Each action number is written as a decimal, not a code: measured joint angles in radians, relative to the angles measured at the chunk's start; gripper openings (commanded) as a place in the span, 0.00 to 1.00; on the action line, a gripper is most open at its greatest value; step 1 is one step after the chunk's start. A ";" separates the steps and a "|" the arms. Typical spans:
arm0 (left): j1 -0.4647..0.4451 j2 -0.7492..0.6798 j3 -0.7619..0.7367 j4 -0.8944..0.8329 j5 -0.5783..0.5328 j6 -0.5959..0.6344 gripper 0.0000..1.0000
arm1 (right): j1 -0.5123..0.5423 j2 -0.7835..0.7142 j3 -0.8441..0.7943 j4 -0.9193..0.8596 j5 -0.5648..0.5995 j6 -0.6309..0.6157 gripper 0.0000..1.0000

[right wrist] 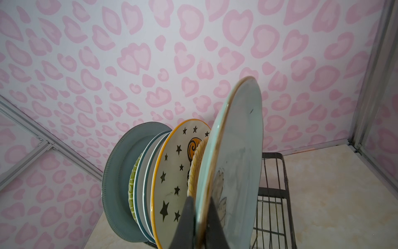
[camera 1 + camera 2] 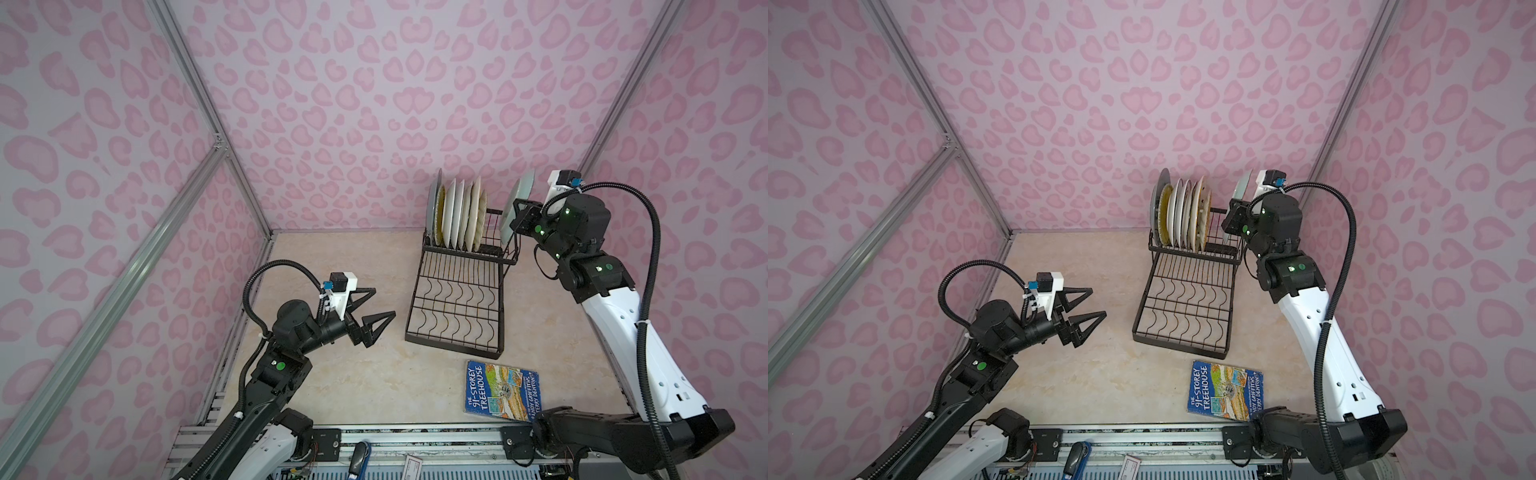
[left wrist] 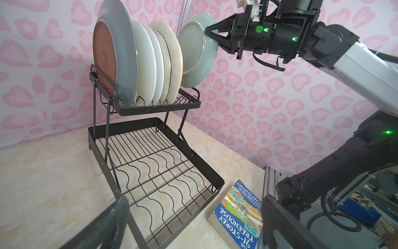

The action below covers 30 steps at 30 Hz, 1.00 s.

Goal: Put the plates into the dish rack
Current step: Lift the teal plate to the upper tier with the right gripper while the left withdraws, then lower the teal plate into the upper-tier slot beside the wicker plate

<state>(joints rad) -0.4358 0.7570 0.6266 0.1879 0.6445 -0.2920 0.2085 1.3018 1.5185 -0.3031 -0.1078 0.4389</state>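
The black wire dish rack (image 2: 453, 346) (image 2: 1179, 345) (image 3: 159, 108) (image 1: 272, 190) stands at the back of the table. Several plates (image 2: 457, 216) (image 2: 1183, 216) (image 3: 146, 64) (image 1: 172, 172) stand on edge in its raised basket. My right gripper (image 2: 513, 214) (image 2: 1227, 216) (image 3: 206, 32) (image 1: 199, 204) is shut on the rim of a pale green plate (image 2: 519, 193) (image 2: 1241, 189) (image 3: 193, 54) (image 1: 239, 151). That plate hangs tilted over the basket's right end, beside the last racked plate. My left gripper (image 2: 383, 302) (image 2: 1098, 301) (image 3: 195, 197) hovers open and empty, left of the rack's lower tray.
A blue paperback book (image 2: 500, 390) (image 2: 1225, 392) (image 3: 239, 211) lies on the table in front of the rack, near the right arm's base. The rack's wide lower tray holds nothing. Pink patterned walls close in the back and sides.
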 measured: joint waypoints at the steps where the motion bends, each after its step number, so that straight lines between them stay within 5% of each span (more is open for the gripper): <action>1: 0.000 0.003 0.000 0.000 0.004 0.000 0.98 | -0.003 0.011 0.004 0.005 -0.018 0.012 0.00; 30: 0.002 0.017 0.000 -0.003 0.029 -0.004 0.97 | -0.065 0.163 0.090 -0.067 -0.220 0.019 0.00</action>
<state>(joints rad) -0.4339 0.7738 0.6270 0.1852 0.6731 -0.2962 0.1436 1.4643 1.6081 -0.3702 -0.3279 0.4576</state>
